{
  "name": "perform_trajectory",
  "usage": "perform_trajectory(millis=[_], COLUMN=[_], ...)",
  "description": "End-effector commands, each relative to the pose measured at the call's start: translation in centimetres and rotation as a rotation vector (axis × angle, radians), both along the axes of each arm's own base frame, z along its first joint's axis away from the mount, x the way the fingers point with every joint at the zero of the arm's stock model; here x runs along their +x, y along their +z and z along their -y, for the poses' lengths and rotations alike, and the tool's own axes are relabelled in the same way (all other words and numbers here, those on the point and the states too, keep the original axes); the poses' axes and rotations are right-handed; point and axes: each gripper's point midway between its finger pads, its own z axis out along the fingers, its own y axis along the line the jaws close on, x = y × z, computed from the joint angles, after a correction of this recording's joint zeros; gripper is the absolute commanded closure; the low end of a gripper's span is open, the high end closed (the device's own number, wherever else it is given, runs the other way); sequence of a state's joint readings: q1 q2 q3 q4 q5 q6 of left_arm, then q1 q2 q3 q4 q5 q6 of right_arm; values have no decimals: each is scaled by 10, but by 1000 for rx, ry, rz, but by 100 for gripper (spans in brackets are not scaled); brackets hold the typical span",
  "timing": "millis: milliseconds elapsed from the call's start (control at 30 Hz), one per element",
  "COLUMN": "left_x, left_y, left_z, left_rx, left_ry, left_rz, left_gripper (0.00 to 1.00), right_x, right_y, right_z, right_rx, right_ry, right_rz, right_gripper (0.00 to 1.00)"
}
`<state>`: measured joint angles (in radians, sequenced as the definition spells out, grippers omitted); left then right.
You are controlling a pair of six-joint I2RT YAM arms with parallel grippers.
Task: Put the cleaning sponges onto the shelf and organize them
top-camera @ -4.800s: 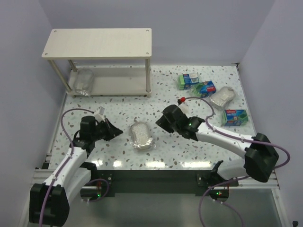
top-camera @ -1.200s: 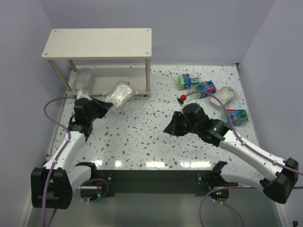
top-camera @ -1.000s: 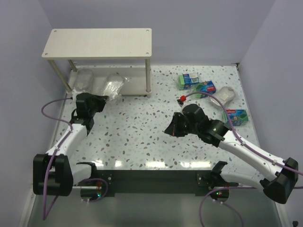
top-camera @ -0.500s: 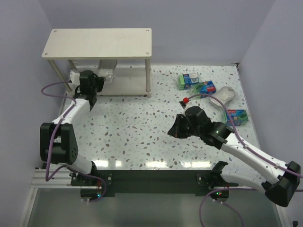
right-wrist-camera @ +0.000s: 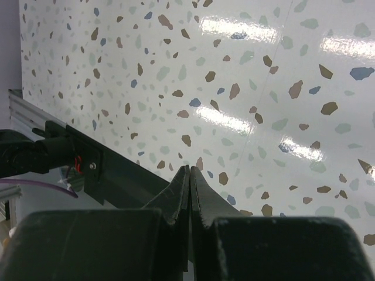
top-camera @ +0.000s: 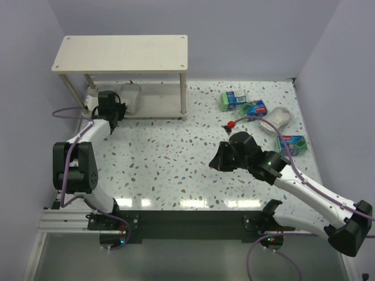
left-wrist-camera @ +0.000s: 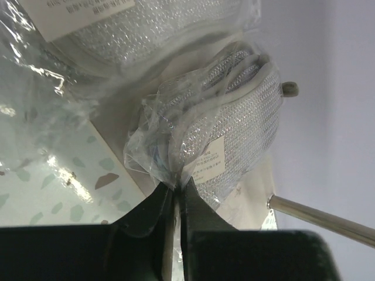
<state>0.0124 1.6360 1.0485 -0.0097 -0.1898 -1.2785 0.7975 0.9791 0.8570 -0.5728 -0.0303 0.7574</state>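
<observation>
bright even light, glare on table [right-wrist-camera: 234,120] and scourer wrap [left-wrist-camera: 149,137] (wrist views), soft shadows

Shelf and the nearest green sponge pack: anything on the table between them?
Nothing. In the top view, the stretch from the shelf to the green sponge pack is bare speckled table.

From above the left arm [top-camera: 106,105] hides most of the left scourer [left-wrist-camera: 129,29] from you; wrist view crops it at the top edge. You can't read the label print [left-wrist-camera: 210,165] on the pinched scourer [left-wrist-camera: 246,93].
</observation>
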Motion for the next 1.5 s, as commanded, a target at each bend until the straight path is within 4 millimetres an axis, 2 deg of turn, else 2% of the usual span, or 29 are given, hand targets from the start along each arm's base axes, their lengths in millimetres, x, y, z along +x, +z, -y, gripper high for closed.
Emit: perform_trajectory(millis=[0, 100, 133, 167, 200, 267, 300, 400, 467, 500, 567, 600, 667, 700, 733, 767, 800, 833, 867, 900, 933, 967, 1000, 1067, 1100, 1233, 1300, 1400, 1467], left_x=[7, 5, 4, 3, 3, 1, -1, -8, -18, -22, -34, -42, -55, -64, -72, -81, -92, -100, -112, -124, -133, -147, -158, -176, -184, -205, -210, -216, -220], left_y=[9, 4, 1, 1, 1, 1, 1, 9, 15, 17, 25, 21, 34, 28, 38, 39, 32, 37, 37, 29, 34, 34, 25, 24, 17, 15, 13, 9, 6], left_z=[-5, -2, -1, 2, 3, 9, 10, 19, 22, 24, 31, 35, 50, 57, 64, 83, 93, 101, 123, 134, 145, 166, 174, 187, 190, 196, 196, 196, 196], left_rx=[-3, -11, -16, -23, -27, -40, -45, -66, -74, -78, -87, -95, -104, -108, -97, -103, -100, -76, -79, -74, -48, -55, -57, -53, -51, -2, 8, 12, 8], left_ry=[-14, -31, -36, -49, -58, -85, -92, -125, -140, -149, -189, -210, -289, -317, -358, -432, -476, -526, -610, -662, -722, -812, -855, -945, -969, -1074, -1093, -1116, -1123], left_rz=[31, 22, 15, 18, 21, 24, 24, 50, 67, 73, 99, 90, 126, 114, 143, 147, 131, 149, 152, 144, 179, 190, 183, 203, 194, 223, 210, 204, 203], left_gripper=[91, 75, 65, 60, 52, 44, 38, 30, 27, 24, 22, 21, 21, 21, 20, 20, 20, 20, 20, 20, 20, 20, 21, 21, 21, 20, 20, 20, 20], right_x=[4, 7, 8, 9, 9, 12, 12, 18, 23, 26, 35, 45, 58, 74, 82, 91, 105, 112, 122, 131, 135, 142, 143, 147, 145, 149, 145, 140, 136], right_y=[2, 1, 2, 3, 2, 3, 4, 5, 7, 8, 7, 5, -4, -8, -17, -21, -25, -29, -33, -34, -35, -38, -39, -36, -43, -49, -61, -76, -94], right_z=[5, 6, 5, 5, 4, 7, 8, 16, 23, 27, 37, 49, 65, 88, 101, 115, 145, 160, 177, 211, 228, 242, 278, 307, 329, 374, 393, 412, 419], right_rx=[-11, -23, -20, -23, -26, -37, -37, -65, -79, -89, -111, -132, -174, -197, -228, -242, -253, -262, -271, -272, -270, -268, -248, -248, -242, -176, -180, -167, -157], right_ry=[-18, -30, -29, -29, -28, -41, -44, -81, -113, -132, -175, -229, -289, -384, -421, -475, -581, -630, -689, -802, -867, -919, -1036, -1153, -1226, -1409, -1484, -1558, -1600], right_rz=[25, 28, 27, 30, 29, 36, 37, 52, 58, 65, 61, 60, 45, 33, 9, -4, -24, -39, -54, -72, -81, -93, -115, -116, -150, -185, -222, -271, -320], right_gripper=[100, 99, 97, 96, 93, 89, 83, 71, 67, 60, 53, 47, 37, 29, 27, 23, 21, 20, 19, 19, 18, 16, 15, 13, 12, 9, 9, 8, 8])
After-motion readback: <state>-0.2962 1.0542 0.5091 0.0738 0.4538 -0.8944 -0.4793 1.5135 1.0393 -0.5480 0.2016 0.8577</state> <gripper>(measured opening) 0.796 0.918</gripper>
